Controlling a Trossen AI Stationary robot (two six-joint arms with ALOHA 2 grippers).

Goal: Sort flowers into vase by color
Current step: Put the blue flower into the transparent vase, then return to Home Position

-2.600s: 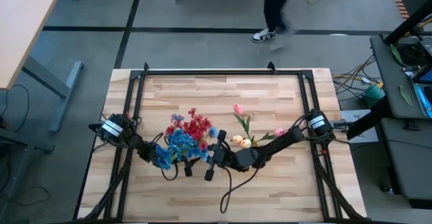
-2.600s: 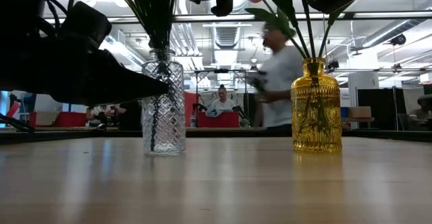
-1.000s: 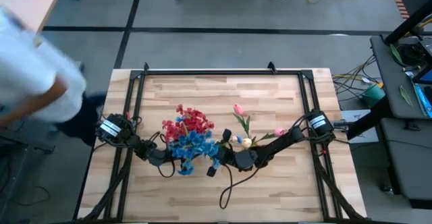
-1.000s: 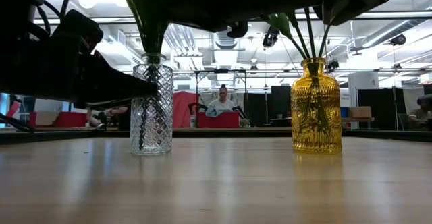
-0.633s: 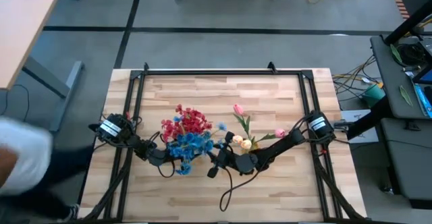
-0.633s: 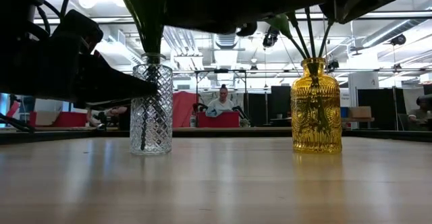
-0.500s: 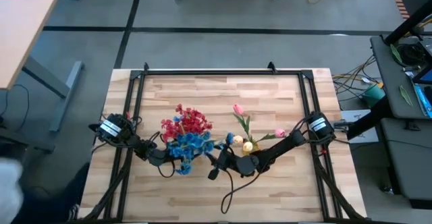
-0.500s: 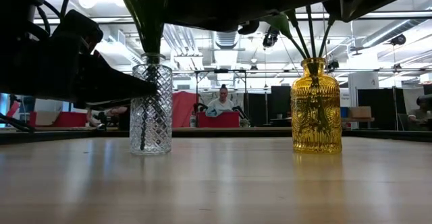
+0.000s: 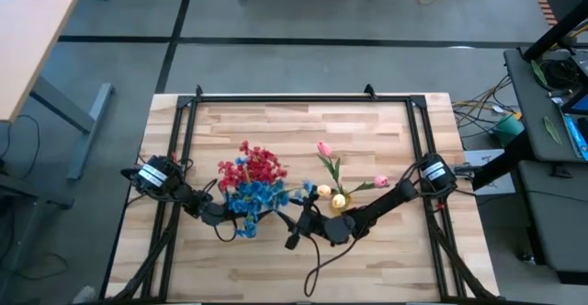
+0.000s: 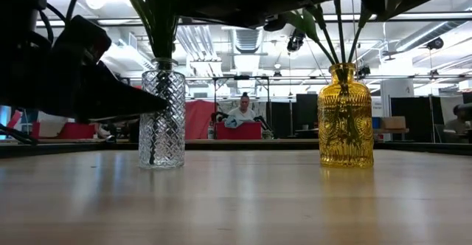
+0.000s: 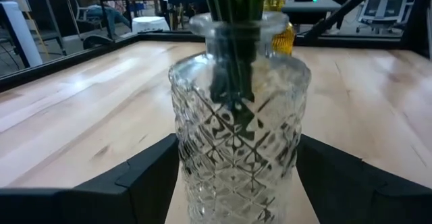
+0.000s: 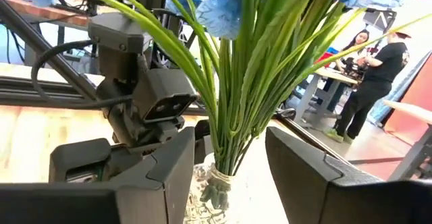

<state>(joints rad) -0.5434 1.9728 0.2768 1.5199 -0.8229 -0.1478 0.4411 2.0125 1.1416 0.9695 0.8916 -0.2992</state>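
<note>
Release step: left tool [image 11: 236, 183] straddles clear glass vase [image 11: 237, 126], fingers spread, untouching. Right tool [image 12: 226, 177] parted around blue-flower stems [image 12: 236, 102], gripping nothing. Next: withdraw without tipping.

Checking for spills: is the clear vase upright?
Upright: the clear vase stands on its base on the table, stems rising straight.

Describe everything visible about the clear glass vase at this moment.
The clear glass vase is cut with a diamond pattern, with a narrow neck and flared lip. It stands upright on the wooden table, left of the amber vase, and holds green stems topped with red and blue flowers. The left gripper straddles its body, fingers open and apparently clear of the glass.
</note>
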